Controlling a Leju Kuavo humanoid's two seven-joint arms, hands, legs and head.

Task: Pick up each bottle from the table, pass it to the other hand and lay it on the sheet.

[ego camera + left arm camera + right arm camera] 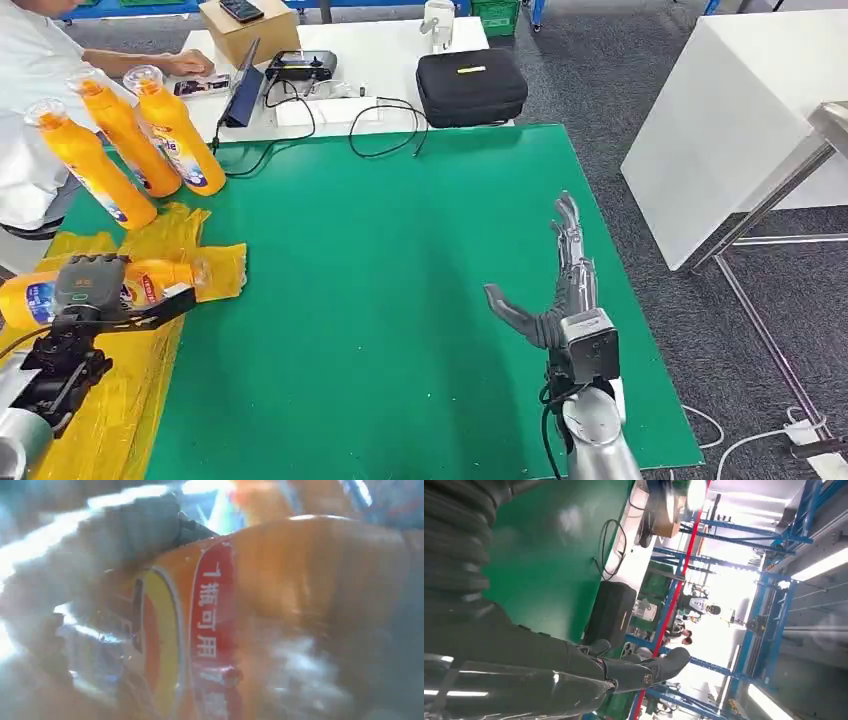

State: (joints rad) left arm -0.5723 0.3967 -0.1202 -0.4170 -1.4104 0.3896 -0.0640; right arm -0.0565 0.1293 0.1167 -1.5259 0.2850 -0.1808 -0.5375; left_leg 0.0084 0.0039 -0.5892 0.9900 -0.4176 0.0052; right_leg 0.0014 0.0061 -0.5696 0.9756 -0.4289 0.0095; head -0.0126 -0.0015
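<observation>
At the lower left of the head view, an orange bottle (35, 297) is seen lying on its side on the yellow sheet (120, 400), its cap end pointing toward the green mat (380, 300). The left hand (88, 290) is placed directly over the bottle's middle, touching it; whether the fingers are wrapped around it cannot be told. In the left wrist view, the bottle's red and yellow label (210, 630) is pressed close against the camera, beside a blurred grey thumb (125, 530). Three more orange bottles (130, 140) are standing side by side at the upper left, near a person's hand (188, 64). At the lower right, the right hand (555, 285) is held above the mat with fingers spread and nothing in it. A black case (470, 87) is set on the white table (390, 50) beyond the mat.
</observation>
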